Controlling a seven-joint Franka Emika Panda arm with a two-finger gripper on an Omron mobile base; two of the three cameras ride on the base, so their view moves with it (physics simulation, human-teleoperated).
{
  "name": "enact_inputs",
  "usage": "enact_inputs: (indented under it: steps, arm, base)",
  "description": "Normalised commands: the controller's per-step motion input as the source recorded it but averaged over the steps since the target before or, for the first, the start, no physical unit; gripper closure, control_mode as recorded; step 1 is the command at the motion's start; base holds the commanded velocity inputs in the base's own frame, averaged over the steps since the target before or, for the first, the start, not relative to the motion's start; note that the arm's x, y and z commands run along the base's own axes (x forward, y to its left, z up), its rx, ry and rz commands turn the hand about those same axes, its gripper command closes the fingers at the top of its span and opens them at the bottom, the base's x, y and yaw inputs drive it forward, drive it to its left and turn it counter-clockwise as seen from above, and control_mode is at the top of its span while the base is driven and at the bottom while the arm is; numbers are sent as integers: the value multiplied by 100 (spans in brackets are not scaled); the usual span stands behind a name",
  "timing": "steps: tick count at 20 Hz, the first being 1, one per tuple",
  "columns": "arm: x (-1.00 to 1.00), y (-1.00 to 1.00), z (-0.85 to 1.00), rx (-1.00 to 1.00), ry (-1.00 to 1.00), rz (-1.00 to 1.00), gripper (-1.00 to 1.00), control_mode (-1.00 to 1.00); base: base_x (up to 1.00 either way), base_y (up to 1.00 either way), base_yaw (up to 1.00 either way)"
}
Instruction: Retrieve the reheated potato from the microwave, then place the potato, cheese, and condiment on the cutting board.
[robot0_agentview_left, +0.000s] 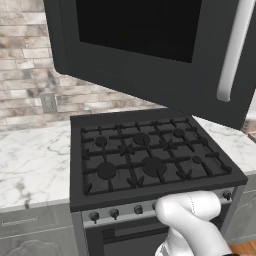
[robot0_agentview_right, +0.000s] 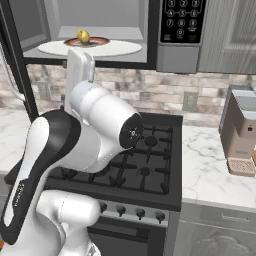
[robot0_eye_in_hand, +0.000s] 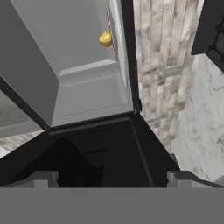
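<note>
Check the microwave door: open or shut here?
Open. The microwave cavity is exposed, with the potato on the turntable plate; the door swings out over the stove.

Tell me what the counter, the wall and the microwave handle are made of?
The counter looks like polished marble: white with grey veins. The wall looks like rough brick in pale tan and grey, with mortar lines between the bricks. The microwave handle looks like brushed metal, silvery and smooth, though it could be painted plastic.

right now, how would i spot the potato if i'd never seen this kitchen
Look above the stove at the open microwave. Inside, on the round white turntable plate, sits the potato: a small, smooth, pale-yellow oval lump, the one rounded thing in there.
</note>
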Motion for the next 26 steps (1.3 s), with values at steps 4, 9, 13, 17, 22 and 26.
enact_inputs:
  steps: [4, 9, 13, 17, 22, 26]
  arm:
    - [14, 28, 5, 0, 0, 20, -100, -100]
    - [-1, 37, 0, 0, -3, 17, -100, -100]
    - [-12, 52, -1, -2, -6, 11, -100, -100]
    - [-16, 53, 0, -2, -10, 9, -100, -100]
    - [-24, 60, 0, -4, -9, 5, -100, -100]
    - [-30, 60, 0, 0, -1, 7, -100, -100]
  base:
    - [0, 0, 0]
    - [0, 0, 0]
    - [0, 0, 0]
    - [0, 0, 0]
    - [0, 0, 0]
    - [0, 0, 0]
